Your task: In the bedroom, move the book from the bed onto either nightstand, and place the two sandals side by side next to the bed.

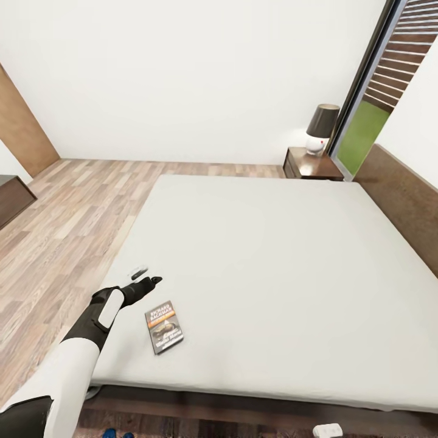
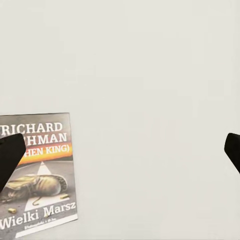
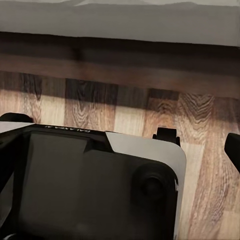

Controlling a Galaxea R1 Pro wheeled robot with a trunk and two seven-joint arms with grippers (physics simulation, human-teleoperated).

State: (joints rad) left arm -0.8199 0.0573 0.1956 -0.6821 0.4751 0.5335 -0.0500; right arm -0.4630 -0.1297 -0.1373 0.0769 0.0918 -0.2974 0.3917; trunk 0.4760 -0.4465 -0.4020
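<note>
The book (image 1: 164, 326) lies flat near the front left corner of the bed (image 1: 274, 255), black and orange cover up. My left gripper (image 1: 146, 275) hovers open over the mattress just beyond and left of it. In the left wrist view the book (image 2: 37, 172) sits beside one fingertip (image 2: 10, 155), with bare mattress between the fingers of the left gripper (image 2: 120, 155). My right gripper (image 3: 120, 150) hangs low and open over the wood floor, by the bed frame. A sliver of bright blue (image 1: 126, 434) on the floor at the bed's foot looks like the sandals. The nightstand (image 1: 311, 164) stands at the far right.
A lamp (image 1: 322, 128) with a dark shade stands on the nightstand, next to the tall window (image 1: 365, 121). The brown headboard (image 1: 404, 201) runs along the bed's right side. Open plank floor (image 1: 67, 225) lies left of the bed. A dark cabinet (image 1: 12, 198) sits at the left edge.
</note>
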